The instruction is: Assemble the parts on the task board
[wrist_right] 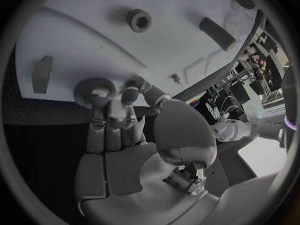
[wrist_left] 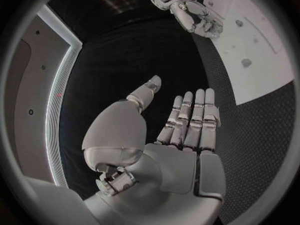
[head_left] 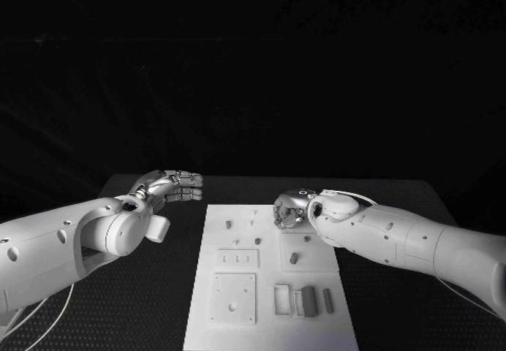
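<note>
Starting nearest us, we see the board [head_left: 272, 333] lying on the tabletop [head_left: 137, 307], with a row of trays and bars lying flat at its near right and flat plates [head_left: 234, 296] to their left. Further up, a peg [head_left: 294, 257] stands alone in the middle. Beyond it our right hand [head_left: 291, 208] hangs over the board's far right area; in the right wrist view its fingertips [wrist_right: 128, 95] touch a round ridged part [wrist_right: 94, 89] on the board, but we cannot tell whether it is really gripped. Off the board's far left corner, our left hand [head_left: 172, 186] hovers above the tabletop holding nothing, its fingers [wrist_left: 197, 112] straight and side by side, thumb apart. We judge the step in hand to be picking up that ridged part; next we need a firm pinch on it before lifting, then the seat where it belongs.
</note>
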Controlling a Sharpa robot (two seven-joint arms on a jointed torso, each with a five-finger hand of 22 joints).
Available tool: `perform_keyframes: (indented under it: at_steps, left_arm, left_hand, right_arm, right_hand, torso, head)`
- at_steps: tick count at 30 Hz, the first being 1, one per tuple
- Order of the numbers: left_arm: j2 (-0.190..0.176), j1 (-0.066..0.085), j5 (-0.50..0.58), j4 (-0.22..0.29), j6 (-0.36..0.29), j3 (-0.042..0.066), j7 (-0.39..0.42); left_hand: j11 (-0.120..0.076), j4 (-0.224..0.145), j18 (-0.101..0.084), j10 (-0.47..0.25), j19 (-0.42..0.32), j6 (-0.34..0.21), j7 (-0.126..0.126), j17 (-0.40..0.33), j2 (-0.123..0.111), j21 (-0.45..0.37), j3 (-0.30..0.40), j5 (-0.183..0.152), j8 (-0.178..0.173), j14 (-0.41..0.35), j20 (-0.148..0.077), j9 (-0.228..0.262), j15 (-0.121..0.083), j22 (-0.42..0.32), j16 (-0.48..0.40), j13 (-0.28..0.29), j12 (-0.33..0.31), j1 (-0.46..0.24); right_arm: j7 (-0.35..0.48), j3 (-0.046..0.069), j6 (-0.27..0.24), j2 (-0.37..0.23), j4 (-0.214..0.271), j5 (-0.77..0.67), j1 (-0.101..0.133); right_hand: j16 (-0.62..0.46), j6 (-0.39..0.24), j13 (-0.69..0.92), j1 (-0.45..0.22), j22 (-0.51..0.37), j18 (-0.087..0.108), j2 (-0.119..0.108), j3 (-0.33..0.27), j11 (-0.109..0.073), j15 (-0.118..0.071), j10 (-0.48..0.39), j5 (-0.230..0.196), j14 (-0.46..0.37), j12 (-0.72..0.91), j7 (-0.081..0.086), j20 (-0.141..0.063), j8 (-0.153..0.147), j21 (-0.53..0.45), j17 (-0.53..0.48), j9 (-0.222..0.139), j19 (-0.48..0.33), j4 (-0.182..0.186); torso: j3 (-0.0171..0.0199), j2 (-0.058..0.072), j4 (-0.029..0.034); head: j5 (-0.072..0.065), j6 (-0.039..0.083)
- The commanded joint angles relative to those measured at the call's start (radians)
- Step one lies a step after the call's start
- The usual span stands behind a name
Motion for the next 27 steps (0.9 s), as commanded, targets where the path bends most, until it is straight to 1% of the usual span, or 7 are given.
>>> perform_keyframes:
  at_steps: [1,9,10,11,16,23,27]
  left_arm:
    - [0.002,0.002,-0.002,0.0,0.013,0.001,0.007]
    - [0.004,0.002,-0.002,-0.001,0.019,0.001,0.004]
    - [0.004,0.002,-0.002,-0.002,0.019,0.001,0.004]
    - [0.004,0.002,-0.002,-0.002,0.018,0.001,0.004]
    - [0.003,0.002,-0.002,-0.002,0.018,0.001,0.005]
    - [0.002,0.002,-0.002,-0.002,0.017,0.001,0.005]
    - [0.002,0.002,-0.002,-0.002,0.017,0.001,0.005]
  left_hand:
    - [0.007,0.0,0.018,-0.003,0.002,0.004,0.029,0.0,0.008,-0.007,-0.007,-0.002,-0.006,-0.003,0.004,-0.002,0.004,0.002,-0.005,-0.001,-0.004,-0.005]
    - [0.008,0.002,0.018,-0.003,0.003,0.004,0.032,0.0,0.01,-0.008,-0.008,-0.002,-0.008,-0.002,0.003,-0.003,0.004,0.002,-0.005,-0.002,-0.006,-0.009]
    - [0.008,0.002,0.019,-0.003,0.003,0.004,0.032,0.0,0.01,-0.008,-0.008,-0.002,-0.008,-0.002,0.003,-0.003,0.004,0.002,-0.005,-0.002,-0.006,-0.009]
    - [0.008,0.002,0.019,-0.003,0.003,0.004,0.033,0.0,0.01,-0.008,-0.008,-0.002,-0.008,-0.002,0.003,-0.003,0.004,0.002,-0.005,-0.002,-0.007,-0.009]
    - [0.008,0.002,0.019,-0.003,0.003,0.003,0.033,0.0,0.01,-0.008,-0.008,-0.002,-0.009,-0.002,0.003,-0.003,0.004,0.002,-0.005,-0.002,-0.007,-0.01]
    - [0.008,0.002,0.019,-0.003,0.003,0.003,0.033,0.0,0.01,-0.008,-0.008,-0.002,-0.009,-0.002,0.003,-0.004,0.004,0.002,-0.006,-0.002,-0.007,-0.01]
    - [0.008,0.001,0.019,-0.003,0.003,0.003,0.034,0.0,0.01,-0.008,-0.008,-0.002,-0.009,-0.002,0.003,-0.004,0.004,0.002,-0.006,-0.002,-0.008,-0.01]
  right_arm:
    - [-0.001,-0.005,0.049,-0.002,-0.002,-0.015,-0.008]
    - [0.004,-0.005,0.058,0.002,-0.001,-0.015,-0.009]
    - [0.003,-0.005,0.058,0.002,0.0,-0.015,-0.009]
    - [0.002,-0.005,0.056,0.003,0.0,-0.015,-0.009]
    - [-0.009,-0.005,0.044,0.003,-0.001,-0.02,-0.011]
    - [-0.045,-0.005,-0.022,0.002,0.002,-0.021,-0.011]
    - [-0.07,-0.005,-0.06,-0.001,0.021,-0.021,-0.011]
  right_hand:
    - [0.007,0.012,0.003,0.005,0.023,0.03,0.012,0.01,-0.002,-0.004,0.009,0.003,0.004,-0.003,0.0,-0.009,0.0,0.005,0.001,0.001,-0.004,-0.001]
    - [0.009,0.049,0.009,0.028,0.023,0.03,0.044,0.031,-0.01,-0.011,0.011,0.004,-0.001,-0.011,-0.009,-0.009,0.012,0.01,0.001,0.008,-0.013,-0.002]
    - [0.008,0.057,0.01,0.039,0.022,0.03,0.043,0.05,-0.012,-0.012,0.012,0.003,-0.002,-0.013,-0.012,-0.009,0.013,0.01,0.0,0.009,-0.015,0.001]
    - [0.009,0.063,0.012,0.034,0.021,0.03,0.031,0.077,-0.013,-0.014,0.016,0.004,-0.002,-0.018,-0.012,-0.005,0.011,0.013,-0.002,0.007,-0.014,0.005]
    - [0.012,0.077,0.017,0.022,0.021,0.03,0.035,0.101,-0.015,-0.016,0.023,0.003,0.001,-0.022,-0.015,-0.003,0.011,0.018,-0.003,0.009,-0.011,0.004]
    - [0.015,0.099,0.024,-0.016,0.02,0.03,0.035,0.115,-0.02,-0.02,0.033,0.003,0.005,-0.029,-0.02,-0.002,0.015,0.025,-0.006,0.013,-0.006,0.019]
    - [0.017,0.104,0.027,-0.02,0.019,0.03,0.038,0.123,-0.022,-0.022,0.038,0.003,0.008,-0.03,-0.022,-0.005,0.015,0.027,-0.007,0.015,-0.003,0.017]
  torso:
    - [-0.0003,0.004,-0.0005]
    - [0.0001,0.006,0.001]
    - [0.0002,0.007,0.0009]
    - [0.0002,0.007,0.0009]
    - [-0.0001,0.008,0.0016]
    - [-0.0005,0.01,-0.0008]
    - [-0.0005,0.012,-0.0008]
  head:
    - [-0.003,-0.002]
    - [-0.003,0.002]
    - [-0.003,0.002]
    - [-0.003,0.002]
    - [-0.002,0.001]
    - [-0.001,0.005]
    - [-0.002,0.006]
